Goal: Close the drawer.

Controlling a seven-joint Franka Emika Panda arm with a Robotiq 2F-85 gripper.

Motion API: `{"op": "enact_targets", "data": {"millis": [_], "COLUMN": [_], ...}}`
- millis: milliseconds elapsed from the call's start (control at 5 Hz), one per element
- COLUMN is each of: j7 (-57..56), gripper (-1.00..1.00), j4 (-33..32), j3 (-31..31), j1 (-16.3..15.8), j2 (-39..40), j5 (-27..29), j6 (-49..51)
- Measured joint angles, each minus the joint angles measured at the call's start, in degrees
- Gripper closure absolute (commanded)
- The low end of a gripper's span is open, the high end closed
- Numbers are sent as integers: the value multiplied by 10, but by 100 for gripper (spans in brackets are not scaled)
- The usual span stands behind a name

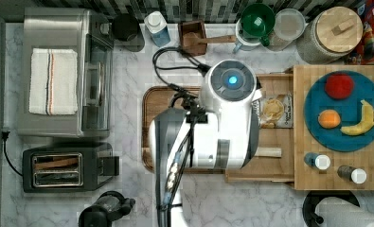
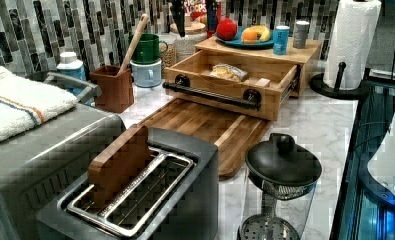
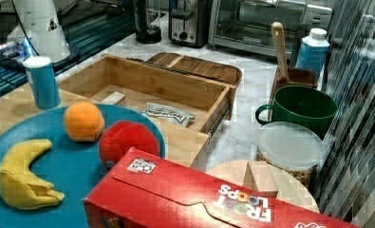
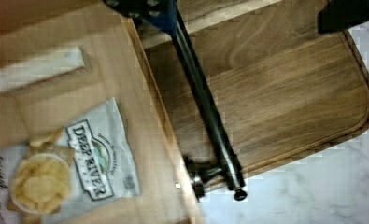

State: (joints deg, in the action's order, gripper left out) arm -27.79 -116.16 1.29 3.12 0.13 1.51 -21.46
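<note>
i saw the drawer (image 2: 230,75) pulled fully out over the brown tray (image 2: 205,127), chip bag (image 4: 60,168) inside. the handle bar (image 4: 205,102) had open room in front. gripper prob above it; couldn't tell its state.

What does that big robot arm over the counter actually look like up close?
The robot arm is made of glossy white rounded shells with dark grey joint sections. A round grey cap on top carries a glowing blue light. Black cables loop from it, and a cable bundle runs along its side.
</note>
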Motion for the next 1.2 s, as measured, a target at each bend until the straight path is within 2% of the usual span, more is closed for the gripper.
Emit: {"op": "enact_targets", "data": {"millis": [200, 400, 600, 800, 1000, 1200], "j7": [-2, -5, -6, -6, -35, -56], "gripper": [100, 100, 100, 100, 100, 100], "j4": [-28, -62, -92, -118, -134, -148], "j3": [18, 51, 79, 91, 91, 89], "j1": [-7, -3, -8, -26, -43, -44], "j2": [-15, -25, -31, -23, 2, 34], "j5": [-38, -66, -68, -102, -60, -42], "j6": [-5, -87, -119, -151, -166, -211]}}
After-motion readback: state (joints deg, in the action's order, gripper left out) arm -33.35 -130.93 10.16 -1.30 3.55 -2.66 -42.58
